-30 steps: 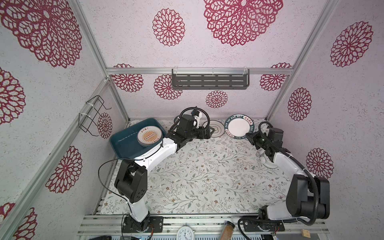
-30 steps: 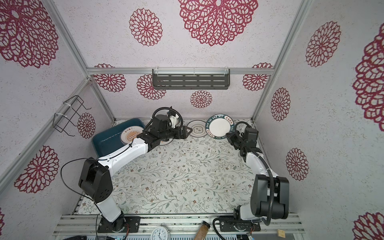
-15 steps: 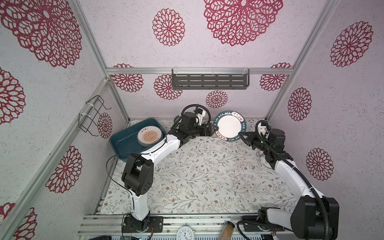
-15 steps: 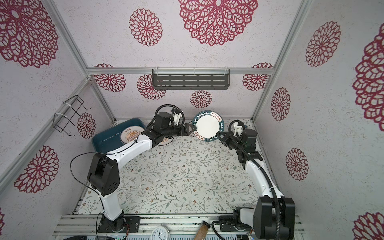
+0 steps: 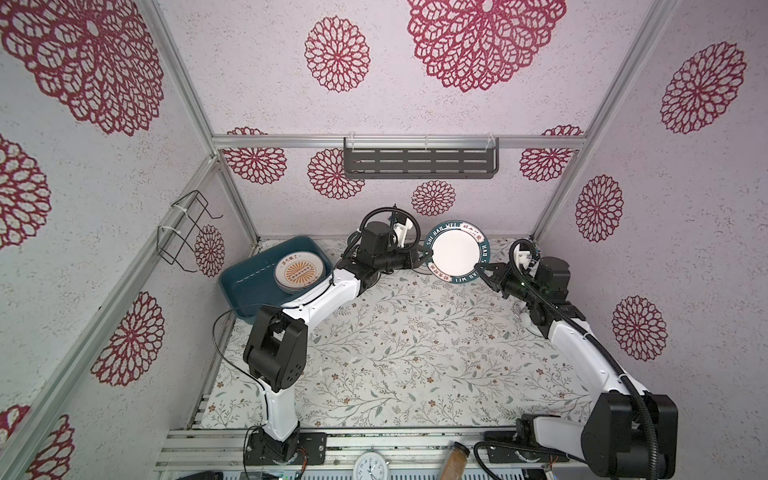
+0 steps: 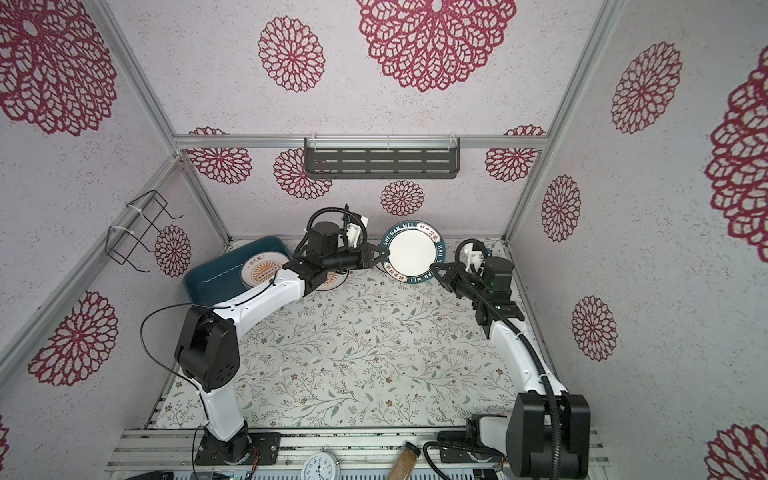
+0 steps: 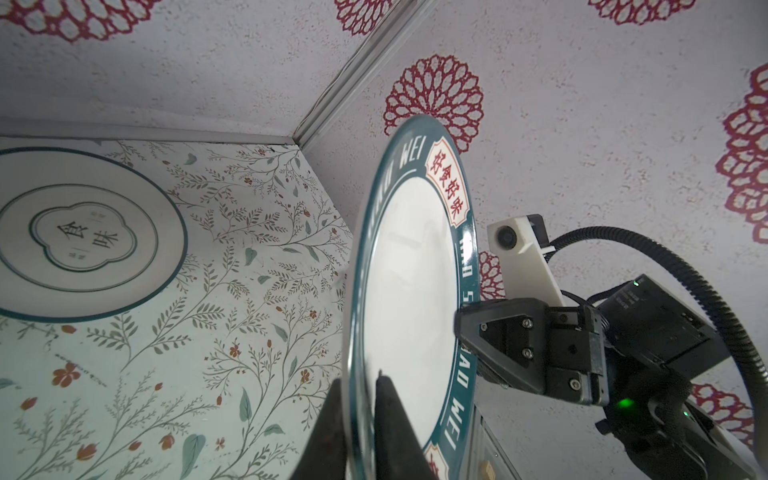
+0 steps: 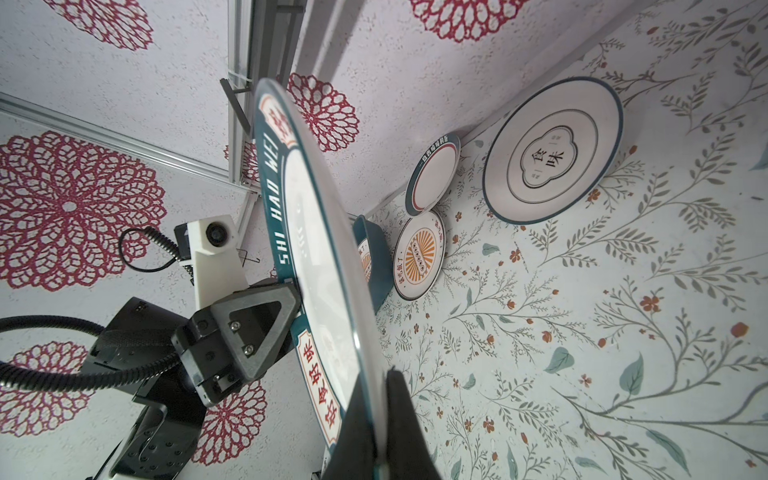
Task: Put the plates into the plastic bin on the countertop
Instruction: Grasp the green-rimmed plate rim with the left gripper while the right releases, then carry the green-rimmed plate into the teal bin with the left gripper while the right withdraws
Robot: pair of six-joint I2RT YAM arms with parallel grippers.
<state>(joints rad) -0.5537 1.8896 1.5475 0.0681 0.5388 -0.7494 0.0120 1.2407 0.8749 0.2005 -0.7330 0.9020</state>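
Teal-rimmed plate (image 5: 456,257) is hanging tilted above the back of the bench (image 5: 415,353), right of the plastic bin (image 5: 245,291), with left fingers (image 7: 390,428) and right fingers (image 8: 403,432) clamping its opposite rims.

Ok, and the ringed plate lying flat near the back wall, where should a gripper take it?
Pinch the ringed plate at its rim. It lies flat, face up, on the countertop, so only the edge gives jaws something to close on. Coming in low from the open countertop side looks best, since the wall stands close behind it.
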